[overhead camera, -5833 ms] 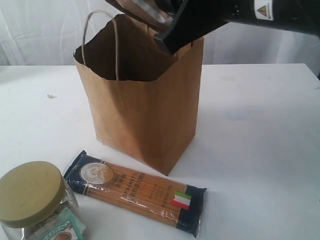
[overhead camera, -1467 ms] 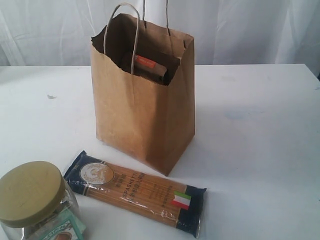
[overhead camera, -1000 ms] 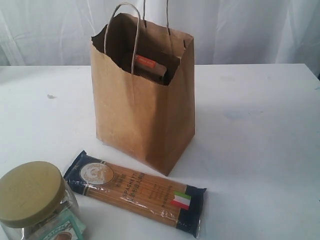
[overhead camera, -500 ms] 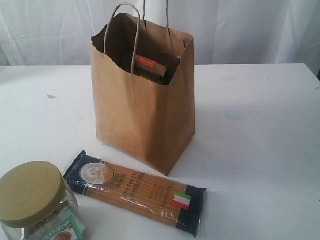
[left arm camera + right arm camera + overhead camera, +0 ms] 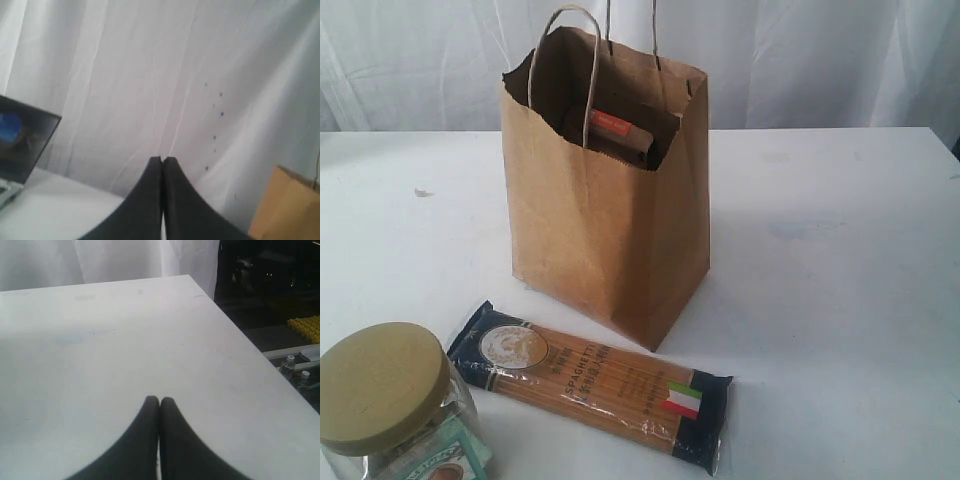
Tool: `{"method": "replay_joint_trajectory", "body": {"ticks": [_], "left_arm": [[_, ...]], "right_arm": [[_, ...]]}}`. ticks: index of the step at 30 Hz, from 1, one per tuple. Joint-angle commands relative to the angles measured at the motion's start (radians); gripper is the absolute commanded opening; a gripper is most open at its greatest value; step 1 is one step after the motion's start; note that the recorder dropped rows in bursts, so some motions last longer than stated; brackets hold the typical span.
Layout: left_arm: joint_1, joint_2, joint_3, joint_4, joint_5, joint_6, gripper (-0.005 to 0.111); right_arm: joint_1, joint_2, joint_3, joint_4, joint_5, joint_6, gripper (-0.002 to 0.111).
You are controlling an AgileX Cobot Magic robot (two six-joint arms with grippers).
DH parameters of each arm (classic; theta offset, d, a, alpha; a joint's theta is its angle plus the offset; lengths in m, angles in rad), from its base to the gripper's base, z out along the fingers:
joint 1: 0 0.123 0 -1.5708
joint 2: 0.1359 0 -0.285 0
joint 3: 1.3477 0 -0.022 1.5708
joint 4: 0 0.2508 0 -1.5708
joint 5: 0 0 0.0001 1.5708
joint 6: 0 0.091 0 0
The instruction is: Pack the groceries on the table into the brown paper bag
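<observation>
The brown paper bag [image 5: 605,215] stands upright on the white table [image 5: 820,260], its handles raised. The orange-labelled brown pouch [image 5: 617,133] sits inside it, its top showing at the mouth. The spaghetti pack [image 5: 590,384] lies flat in front of the bag. The gold-lidded glass jar [image 5: 382,388] stands at the near left, with the blue-white carton [image 5: 440,459] partly seen against it. Can and bottle are out of view. My left gripper [image 5: 163,159] is shut and empty, facing a white curtain, a corner of the bag [image 5: 287,207] beside it. My right gripper [image 5: 160,400] is shut and empty over bare table.
The table's edge [image 5: 235,325] runs along one side in the right wrist view, with dark floor and yellow items [image 5: 306,326] beyond. A laptop [image 5: 20,140] sits at the table's end in the left wrist view. White curtains hang behind.
The right arm, which held the pouch over the bag's mouth, has left the exterior view and the pouch lies in the bag. Over the last second and a half nothing on the table has moved, but my left arm is moving.
</observation>
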Motion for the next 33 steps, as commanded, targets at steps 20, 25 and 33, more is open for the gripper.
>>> {"method": "replay_joint_trajectory", "body": {"ticks": [20, 25, 33], "left_arm": [[-0.044, 0.711, -0.724, 1.054, 0.569, -0.145, 0.000], [-0.045, 0.969, -0.635, 0.988, 0.704, -0.145, 0.000], [-0.088, 1.098, -0.819, 0.397, 1.120, 0.194, 0.000]], "right_arm": [[-0.008, -0.006, 0.002, -0.002, 0.001, 0.005, 0.000], [-0.008, -0.006, 0.002, -0.002, 0.001, 0.005, 0.000], [-0.008, -0.006, 0.002, -0.002, 0.001, 0.005, 0.000]]}}
